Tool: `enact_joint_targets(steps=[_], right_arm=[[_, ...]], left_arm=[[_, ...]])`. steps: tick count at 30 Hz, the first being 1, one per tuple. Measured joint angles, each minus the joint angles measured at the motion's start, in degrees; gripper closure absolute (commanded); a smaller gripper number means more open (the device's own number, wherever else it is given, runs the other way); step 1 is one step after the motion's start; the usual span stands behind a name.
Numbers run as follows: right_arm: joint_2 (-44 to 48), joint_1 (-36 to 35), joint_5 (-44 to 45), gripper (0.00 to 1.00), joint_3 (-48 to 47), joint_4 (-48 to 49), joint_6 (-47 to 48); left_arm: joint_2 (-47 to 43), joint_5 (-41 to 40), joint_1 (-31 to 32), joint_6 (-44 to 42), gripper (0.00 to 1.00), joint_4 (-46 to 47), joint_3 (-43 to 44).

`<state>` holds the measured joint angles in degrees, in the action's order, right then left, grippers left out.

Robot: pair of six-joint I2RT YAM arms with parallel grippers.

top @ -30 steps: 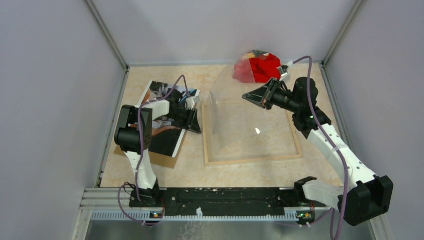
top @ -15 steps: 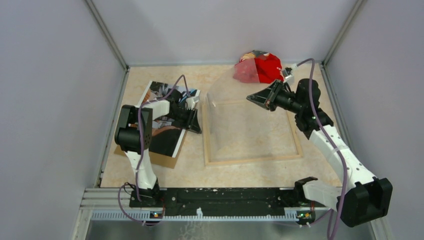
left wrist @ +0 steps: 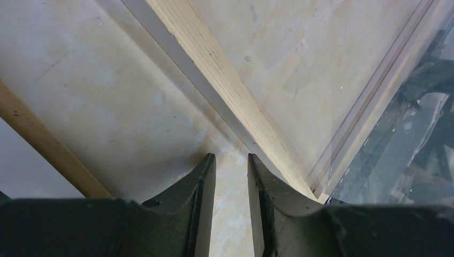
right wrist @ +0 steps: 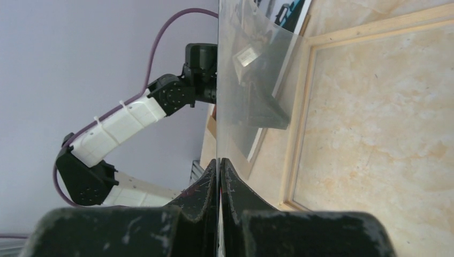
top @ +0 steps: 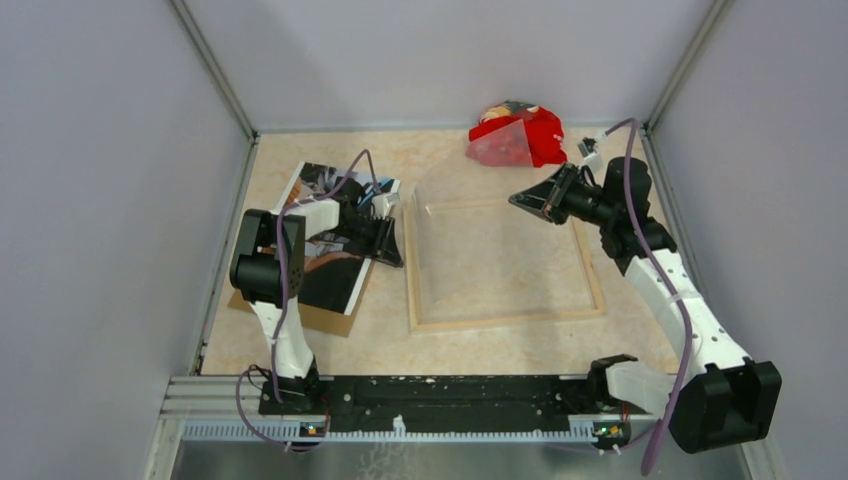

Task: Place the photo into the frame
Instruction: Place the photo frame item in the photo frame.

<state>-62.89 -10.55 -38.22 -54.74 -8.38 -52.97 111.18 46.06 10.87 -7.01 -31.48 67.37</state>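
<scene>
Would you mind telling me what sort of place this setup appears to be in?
Probably a lab robot cell: plain grey walls box in a marbled tabletop, with the left arm and right arm bolted to a base rail.

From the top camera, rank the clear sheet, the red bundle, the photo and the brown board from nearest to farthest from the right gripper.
1. clear sheet: pinched in the right gripper.
2. red bundle: just behind, by the back wall.
3. photo: across the table, on the left.
4. brown board: beneath the photo, its near edge showing.
</scene>
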Motion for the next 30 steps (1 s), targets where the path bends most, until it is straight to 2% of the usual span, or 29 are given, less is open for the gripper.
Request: enact_joint_targets(steps=[14, 30], right_arm=[[-0.39, 1.36, 2.71, 1.0, -2.47, -11.47, 12.17], [-3.28, 3.23, 2.93, 1.0, -5.03, -14.16, 16.46]], left_arm=[[0.0, -0.07, 0.0, 0.0, 0.64, -0.2, 0.15], [0.85, -0.42, 0.0, -0.17, 0.65, -0.87, 1.53]])
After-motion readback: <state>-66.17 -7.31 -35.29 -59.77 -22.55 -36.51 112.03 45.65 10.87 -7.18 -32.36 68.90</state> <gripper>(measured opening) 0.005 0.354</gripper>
